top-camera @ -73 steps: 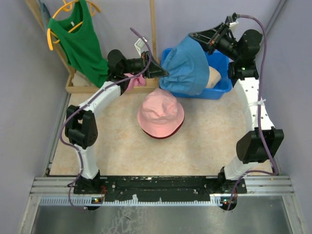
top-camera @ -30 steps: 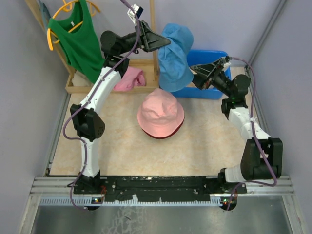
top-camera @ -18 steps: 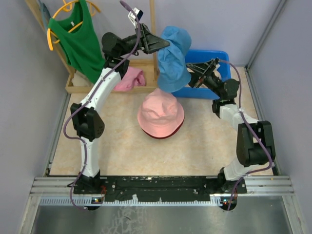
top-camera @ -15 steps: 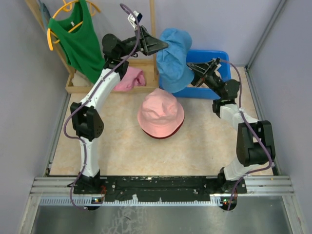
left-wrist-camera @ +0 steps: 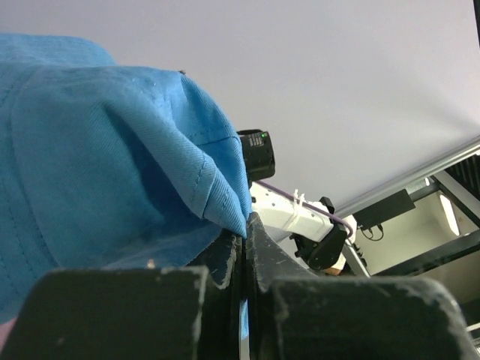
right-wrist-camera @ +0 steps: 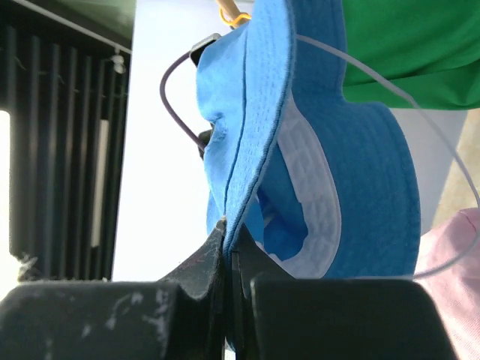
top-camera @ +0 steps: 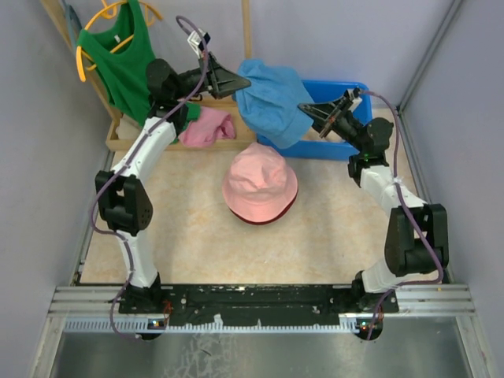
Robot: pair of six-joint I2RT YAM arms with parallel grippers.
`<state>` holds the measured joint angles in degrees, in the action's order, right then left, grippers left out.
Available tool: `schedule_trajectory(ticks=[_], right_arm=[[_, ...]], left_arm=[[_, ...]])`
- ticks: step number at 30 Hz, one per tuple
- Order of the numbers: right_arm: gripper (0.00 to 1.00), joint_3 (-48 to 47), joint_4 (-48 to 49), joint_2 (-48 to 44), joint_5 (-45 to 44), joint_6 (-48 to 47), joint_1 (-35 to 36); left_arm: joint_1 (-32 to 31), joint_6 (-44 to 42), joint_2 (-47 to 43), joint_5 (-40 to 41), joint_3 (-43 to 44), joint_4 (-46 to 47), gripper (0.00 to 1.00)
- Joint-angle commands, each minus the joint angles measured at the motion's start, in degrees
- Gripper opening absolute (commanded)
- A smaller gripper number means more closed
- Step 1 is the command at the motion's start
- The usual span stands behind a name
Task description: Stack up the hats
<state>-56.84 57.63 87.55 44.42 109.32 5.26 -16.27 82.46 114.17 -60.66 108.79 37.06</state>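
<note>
Seen from above, the soft blue fabric bucket hat (top-camera: 268, 101) hangs at far centre between the left gripper (top-camera: 239, 82) and the right gripper (top-camera: 305, 111). Nearer, a pink fabric bucket hat (top-camera: 260, 181) caps a dark red hat (top-camera: 257, 220). In the left wrist view, the fingers (left-wrist-camera: 261, 249) pinch the blue crown. In the right wrist view, the fingers (right-wrist-camera: 196, 264) pinch the brim.

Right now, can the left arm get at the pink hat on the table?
Probably not yet: its jaws are shut on the blue hat, right jaws pinching its other side. Nothing covers the pink hat.

Pale grey walls (top-camera: 331, 31) enclose a beige mottled tabletop (top-camera: 197, 236); a wooden rack (top-camera: 118, 143) stands far left, a metal rail (top-camera: 441, 303) near.
</note>
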Motion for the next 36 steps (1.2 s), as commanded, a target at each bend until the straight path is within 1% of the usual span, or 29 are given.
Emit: schedule_trajectory(ticks=[1, 3, 7, 12, 14, 17, 21, 23, 24, 26, 30, 33, 36], right_arm=[[0.00, -6.1, -14.0, -4.4, 2.1, -12.4, 2.1], [0.00, -6.5, -16.2, -4.5, 1.5, -13.5, 4.0], [0.00, -8.0, -20.9, -4.6, 0.0, -15.4, 8.3], [0.00, -9.1, -26.3, -5.4, -2.7, -16.7, 14.9], [0.00, -9.0, -28.0, -5.7, -3.8, -17.0, 17.2], [0.00, -8.9, -29.9, -6.2, -5.3, -17.2, 19.7], [0.00, -9.8, -34.7, -7.5, -6.5, -18.9, 21.6], [0.00, -10.0, -38.0, -8.5, -7.2, -21.3, 22.0], [0.00, -10.0, -39.9, -9.1, -7.5, -22.4, 22.1], [0.00, -9.9, -43.0, -10.1, -8.0, -24.6, 22.1], [0.00, -10.7, -50.3, -11.8, -9.9, -30.8, 22.0], [0.00, -12.3, -56.7, -12.3, -11.3, -35.9, 22.0], [0.00, -13.0, -60.9, -12.8, -13.0, -39.2, 22.0]], left_arm=[[3.0, -7.0, -7.4, -2.4, -2.1, -7.1, 0.00], [3.6, -10.0, -9.1, -3.0, -2.4, -13.5, 0.00], [4.2, -10.8, -12.2, -3.5, -4.2, -17.6, 0.00], [5.8, -16.3, -15.7, -4.4, -3.2, -30.4, 0.00], [6.9, -19.6, -17.4, -4.6, -4.2, -35.5, 0.00], [8.4, -22.1, -20.7, -4.9, -7.7, -39.9, 0.01], [9.9, -26.1, -23.7, -4.4, -9.2, -47.6, 0.05], [10.0, -29.7, -24.7, -3.6, -9.8, -53.2, 0.08], [10.1, -30.7, -25.1, -3.5, -10.8, -54.6, 0.09], [10.1, -31.4, -26.2, -3.5, -14.5, -55.5, 0.11], [10.1, -30.3, -27.6, -3.7, -23.0, -52.1, 0.12], [10.0, -31.2, -27.1, -3.8, -26.2, -52.1, 0.13], [10.0, -32.1, -26.2, -3.9, -27.5, -52.1, 0.14]])
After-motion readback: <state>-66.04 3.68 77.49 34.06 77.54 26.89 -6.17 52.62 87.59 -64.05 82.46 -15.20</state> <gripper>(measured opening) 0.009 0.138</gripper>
